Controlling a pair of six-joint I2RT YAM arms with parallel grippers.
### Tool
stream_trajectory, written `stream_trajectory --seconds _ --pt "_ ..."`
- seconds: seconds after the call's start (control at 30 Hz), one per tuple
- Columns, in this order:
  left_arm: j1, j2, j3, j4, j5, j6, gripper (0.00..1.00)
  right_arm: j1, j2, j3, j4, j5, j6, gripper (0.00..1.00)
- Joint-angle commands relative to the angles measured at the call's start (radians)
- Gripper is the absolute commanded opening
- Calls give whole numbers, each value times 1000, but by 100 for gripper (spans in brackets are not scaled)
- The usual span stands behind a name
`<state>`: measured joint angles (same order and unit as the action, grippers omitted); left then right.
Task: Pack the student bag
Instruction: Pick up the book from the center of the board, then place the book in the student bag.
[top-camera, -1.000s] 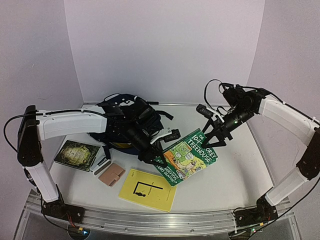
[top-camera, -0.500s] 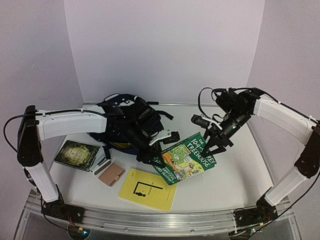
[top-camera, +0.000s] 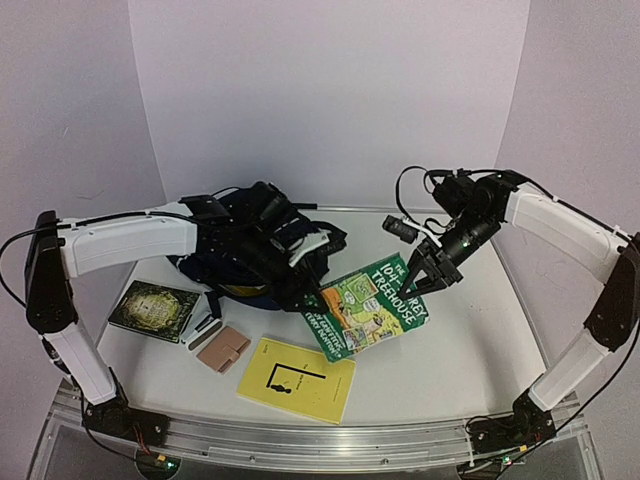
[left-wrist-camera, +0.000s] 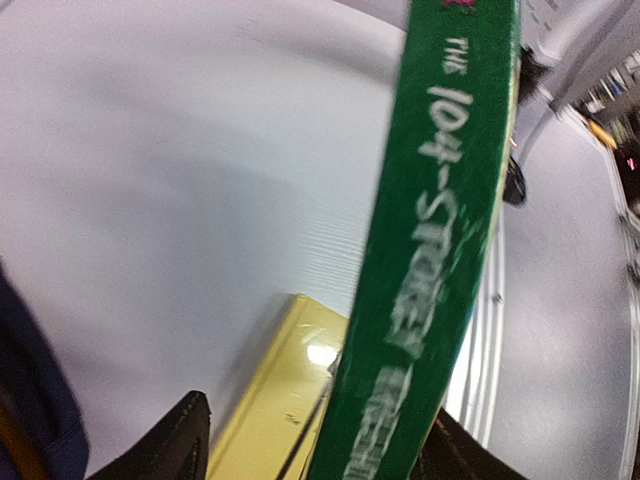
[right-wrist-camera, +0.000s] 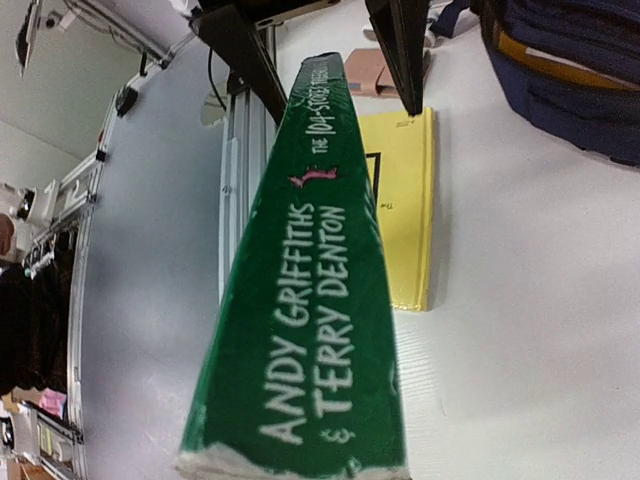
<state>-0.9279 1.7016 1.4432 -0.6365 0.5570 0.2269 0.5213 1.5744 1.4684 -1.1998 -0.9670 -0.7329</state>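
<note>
The student bag (top-camera: 232, 252), dark navy, lies at the back left of the table; its fabric also shows in the right wrist view (right-wrist-camera: 575, 75). A green paperback (top-camera: 368, 305) hangs tilted above the table between the two arms. My right gripper (top-camera: 421, 277) is shut on its right end, and its own fingers show on either side of the spine (right-wrist-camera: 320, 300). My left gripper (top-camera: 308, 290) stands open around the book's left end (left-wrist-camera: 440, 250). The spine rests near one finger, and a gap shows on the other side.
A yellow booklet (top-camera: 295, 378) lies on the table under the green book, near the front. A tan wallet (top-camera: 222, 348), a small white and grey item (top-camera: 203, 328) and a dark book (top-camera: 155, 308) lie left of it. The metal rail (top-camera: 300, 440) runs along the front edge.
My left gripper has opened and let go of the book's left end. My right gripper has stayed on the right end.
</note>
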Motion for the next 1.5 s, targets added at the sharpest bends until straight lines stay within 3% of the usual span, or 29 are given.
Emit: stream_trajectory --seconds 0.0,0.1,0.3,0.43,0.53,0.63,0.8,0.97,1.23,1.3,1.47 --pt "137 -154 -69 207 -152 -151 72 -136 38 56 20 -200 111 0" --pt "146 -175 -87 249 -374 -164 80 -225 59 55 24 -267 152 0" --pt "149 -9 68 91 -685 -147 76 -333 103 42 70 -358 280 0" --pt "149 106 142 28 -741 -134 73 -370 122 11 144 -355 432 0" --pt "147 185 199 -12 -745 -120 71 -381 58 -98 478 -265 807 0" --pt "147 249 249 -43 -749 -112 70 -381 -35 -215 764 -198 1060 0" --pt "147 370 342 -100 -800 -98 68 -381 -49 -237 801 -177 1075 0" --pt "148 434 415 -138 -856 -99 54 -381 -32 -273 836 -187 1086 0" --pt "147 445 488 -191 -862 -98 5 -381 -25 -332 1043 -197 1239 0" --pt "148 437 500 -198 -859 -99 0 -379 -15 -342 1094 -192 1272 0" --pt "150 393 529 -189 -840 -123 0 -354 17 -364 1234 -166 1372 0"
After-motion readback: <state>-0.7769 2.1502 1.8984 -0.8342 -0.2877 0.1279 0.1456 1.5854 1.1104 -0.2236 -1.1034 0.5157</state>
